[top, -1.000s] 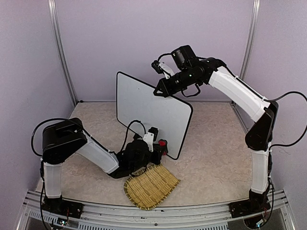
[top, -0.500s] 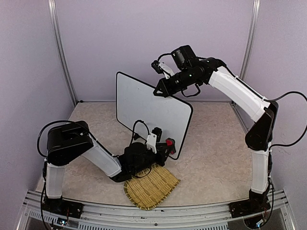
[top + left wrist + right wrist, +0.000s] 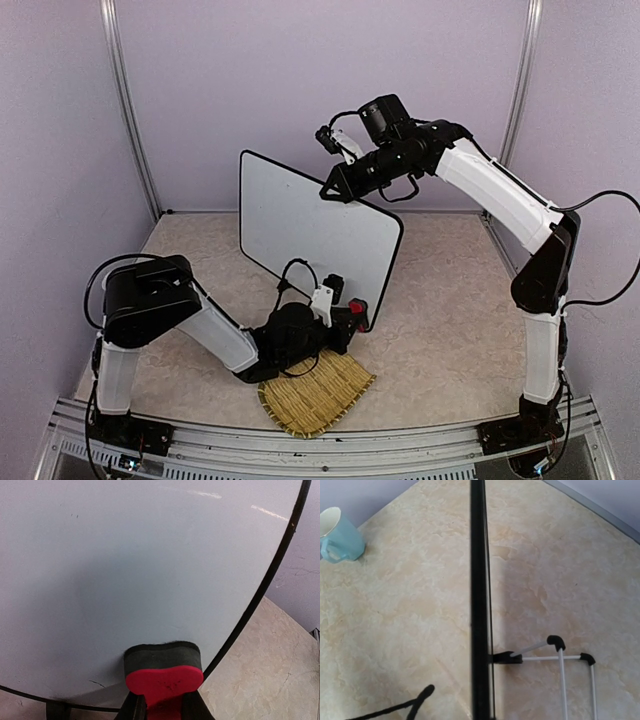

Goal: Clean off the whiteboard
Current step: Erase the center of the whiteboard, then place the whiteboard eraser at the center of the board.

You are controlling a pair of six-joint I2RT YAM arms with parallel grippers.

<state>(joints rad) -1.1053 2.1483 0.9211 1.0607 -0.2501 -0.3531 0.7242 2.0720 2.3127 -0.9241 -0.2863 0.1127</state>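
Observation:
The whiteboard (image 3: pixel 310 235) stands upright in the middle of the table, its face white and nearly bare. My right gripper (image 3: pixel 334 189) is shut on its top rim; the right wrist view looks straight down the black rim (image 3: pixel 479 590), with my own fingers hidden. My left gripper (image 3: pixel 350 314) is shut on a red eraser (image 3: pixel 357 306) with a black felt face, low at the board's right corner. In the left wrist view the eraser (image 3: pixel 163 674) presses its felt against the whiteboard (image 3: pixel 140 560). A small dark stroke (image 3: pixel 97 683) shows left of it.
A woven straw mat (image 3: pixel 315 390) lies near the front edge, just under the left arm's wrist. In front of the board a light blue cup (image 3: pixel 338 536) stands on the table. The board's white wire stand (image 3: pixel 560 655) with black feet rests on the marbled table (image 3: pixel 395 620).
My left gripper has carried the eraser to the right along the board's lower part, towards its right corner. The board's top has barely moved. The right gripper kept its hold.

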